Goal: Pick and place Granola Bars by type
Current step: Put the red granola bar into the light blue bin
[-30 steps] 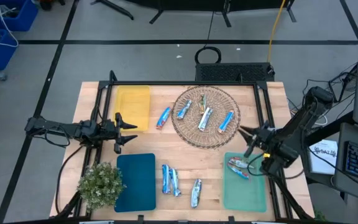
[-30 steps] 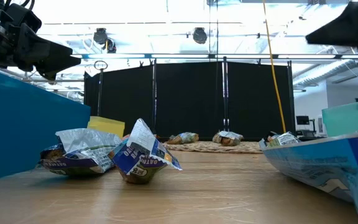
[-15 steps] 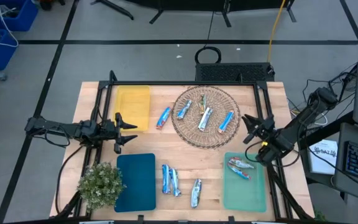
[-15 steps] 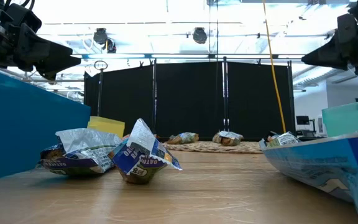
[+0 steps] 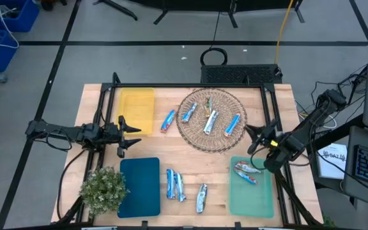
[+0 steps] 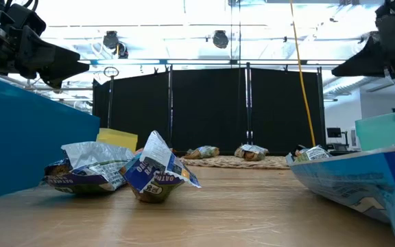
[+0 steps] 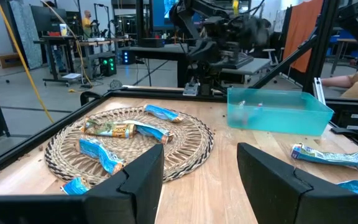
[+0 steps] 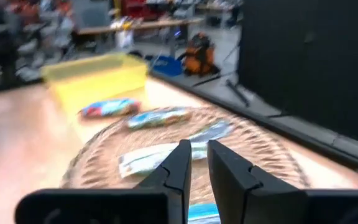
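Both arms are showing as dark, near-black jointed links. The left arm (image 5: 62, 132) is running long and slim, with a dark cable looping beside its rear link. The right arm (image 5: 312, 122) is looking bulkier, and something small and yellow, perhaps a label, is showing near its wrist. The left gripper (image 5: 130, 135) is wearing two pointed black fingers (image 7: 138, 183), smooth and wedge-shaped. The right gripper (image 8: 194, 163) is showing narrower dark fingers (image 8: 178, 168).
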